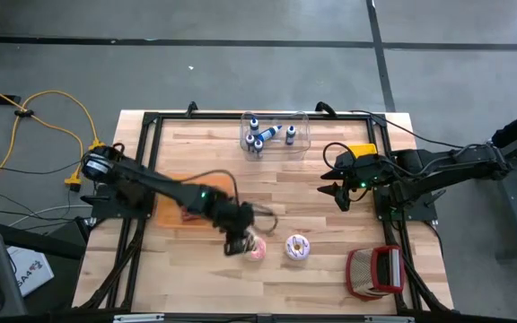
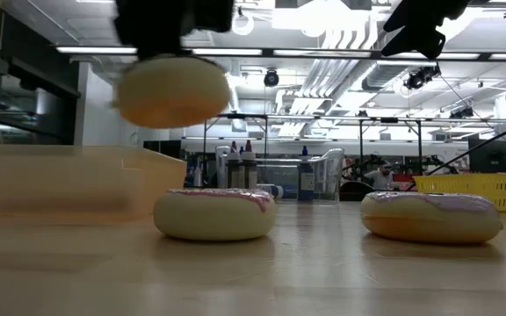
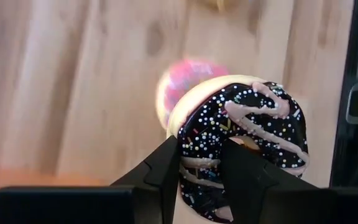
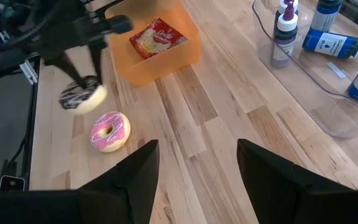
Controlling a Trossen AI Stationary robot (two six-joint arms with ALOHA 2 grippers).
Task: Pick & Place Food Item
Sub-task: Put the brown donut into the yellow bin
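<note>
While the left gripper (image 3: 201, 171) pinches the chocolate-iced doughnut (image 3: 241, 143) between its 2 fingers and carries it clear of the table (image 1: 330, 224), the pick looks done and the placing is left. It hangs just above the pink doughnut (image 4: 110, 131), with a purple-iced doughnut (image 1: 297, 248) near on the wood. The likely target, the orange bin (image 4: 157, 53), holds only a snack packet (image 4: 158, 37). Over the far right side, the right gripper (image 1: 339, 184) waits with fingers spread, empty.

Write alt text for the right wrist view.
The left gripper holds a chocolate-iced donut above a pink donut lying on the wooden table. Behind sit an orange bin and a clear bin of bottles.
</note>
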